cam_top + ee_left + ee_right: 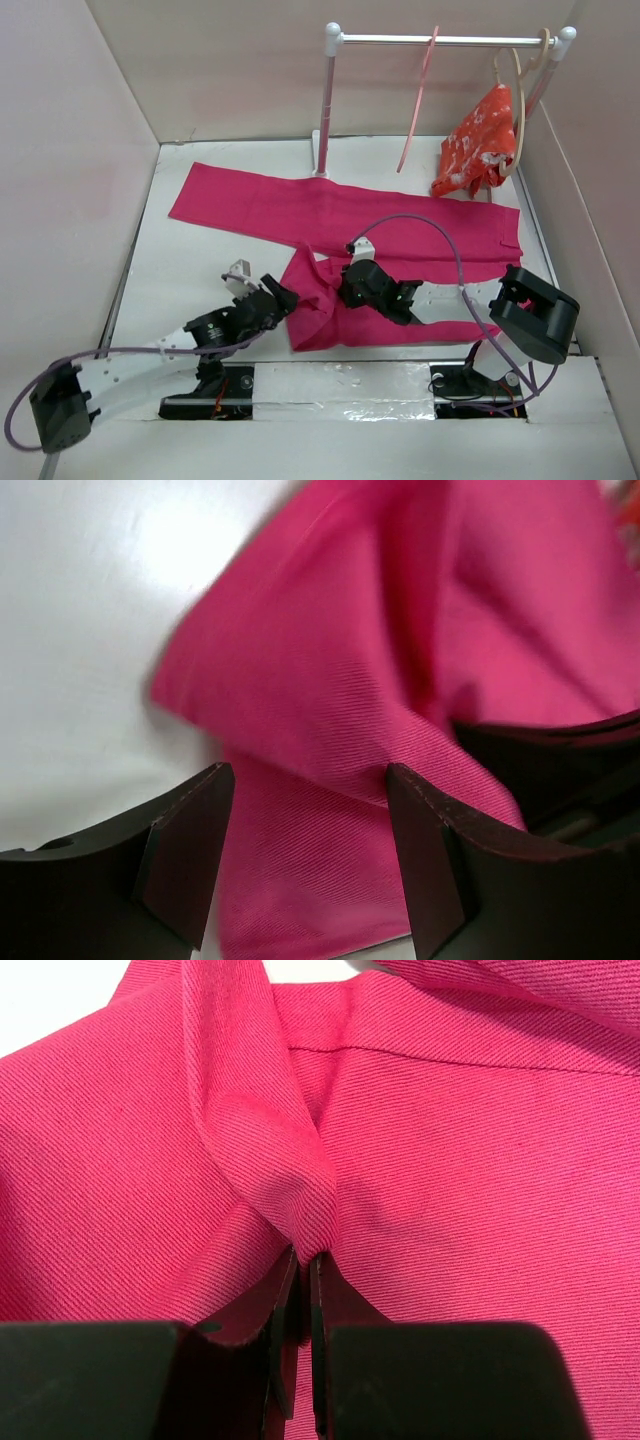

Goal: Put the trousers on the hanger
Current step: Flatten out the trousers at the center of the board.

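Observation:
The magenta-pink trousers (pixel 300 205) lie on the white table, one leg stretched to the far left, the near part bunched and folded. My right gripper (pixel 345 290) is shut on a pinched ridge of the trousers (pixel 290 1180) near the fold's middle. My left gripper (pixel 288 298) is open at the fold's left edge, with the trousers' cloth (pixel 330 780) lying between its fingers (pixel 190 840). The salmon-pink hanger (pixel 418 105) hangs by its hook on the white rail (pixel 440 40) at the back, empty.
An orange-red white-flowered garment (pixel 478 140) hangs on a cream-beige hanger (pixel 520 90) at the rail's right end. The rail's white post (pixel 325 110) stands just behind the trousers. Beige walls close in left, right and back.

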Controlling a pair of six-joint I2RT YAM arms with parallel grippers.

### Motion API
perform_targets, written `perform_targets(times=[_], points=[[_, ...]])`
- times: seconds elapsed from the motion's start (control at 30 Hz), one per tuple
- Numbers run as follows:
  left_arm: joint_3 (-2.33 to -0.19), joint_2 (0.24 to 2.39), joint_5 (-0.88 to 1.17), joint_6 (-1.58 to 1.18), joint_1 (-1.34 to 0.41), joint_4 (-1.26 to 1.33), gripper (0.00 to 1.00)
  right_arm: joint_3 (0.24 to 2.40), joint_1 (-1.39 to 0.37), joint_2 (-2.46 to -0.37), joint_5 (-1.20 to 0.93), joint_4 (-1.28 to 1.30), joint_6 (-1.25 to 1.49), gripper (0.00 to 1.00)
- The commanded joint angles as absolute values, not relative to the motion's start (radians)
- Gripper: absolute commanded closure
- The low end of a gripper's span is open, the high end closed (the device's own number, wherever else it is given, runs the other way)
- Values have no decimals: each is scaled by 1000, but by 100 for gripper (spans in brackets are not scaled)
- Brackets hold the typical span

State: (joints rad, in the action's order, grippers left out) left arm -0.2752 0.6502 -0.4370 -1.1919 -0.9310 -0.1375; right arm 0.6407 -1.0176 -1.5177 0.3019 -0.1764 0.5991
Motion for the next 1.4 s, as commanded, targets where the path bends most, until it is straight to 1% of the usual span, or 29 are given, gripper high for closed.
perform_targets(times=[0.0,0.03,0.07,0.13,0.27,0.47,0.6,0.67,0.87,1.0,1.2,1.23,1.37], points=[[-259,728,-628,-1533,-1073,-251,40,626,-1023,-1494,333,-222,603,92],[-265,742,-664,-1599,-1160,-279,39,624,-1023,-1494,330,-224,601,92],[-281,773,-723,-1661,-1195,-310,38,620,-1023,-1494,319,-229,598,92],[-296,799,-759,-1756,-1236,-351,35,615,-1023,-1496,304,-241,597,92],[-295,853,-790,-1834,-1246,-342,29,614,-1023,-1502,285,-253,594,92],[-258,850,-847,-1929,-1246,-327,28,609,-1023,-1497,281,-256,594,92],[-247,836,-885,-1979,-1246,-364,32,604,-1023,-1499,273,-264,594,92],[-236,841,-905,-1967,-1246,-333,35,606,-1023,-1500,267,-268,592,92],[-251,905,-926,-1983,-1218,-348,38,594,-1023,-1483,236,-293,594,92],[-253,899,-966,-2006,-1209,-362,39,583,-1023,-1476,230,-295,597,93],[-242,896,-971,-1869,-1102,-246,44,569,-1023,-1454,229,-290,601,93],[-241,896,-968,-1847,-1089,-226,47,568,-1023,-1453,227,-290,601,93],[-222,893,-957,-1767,-1037,-141,51,563,-1023,-1451,221,-293,606,93]])
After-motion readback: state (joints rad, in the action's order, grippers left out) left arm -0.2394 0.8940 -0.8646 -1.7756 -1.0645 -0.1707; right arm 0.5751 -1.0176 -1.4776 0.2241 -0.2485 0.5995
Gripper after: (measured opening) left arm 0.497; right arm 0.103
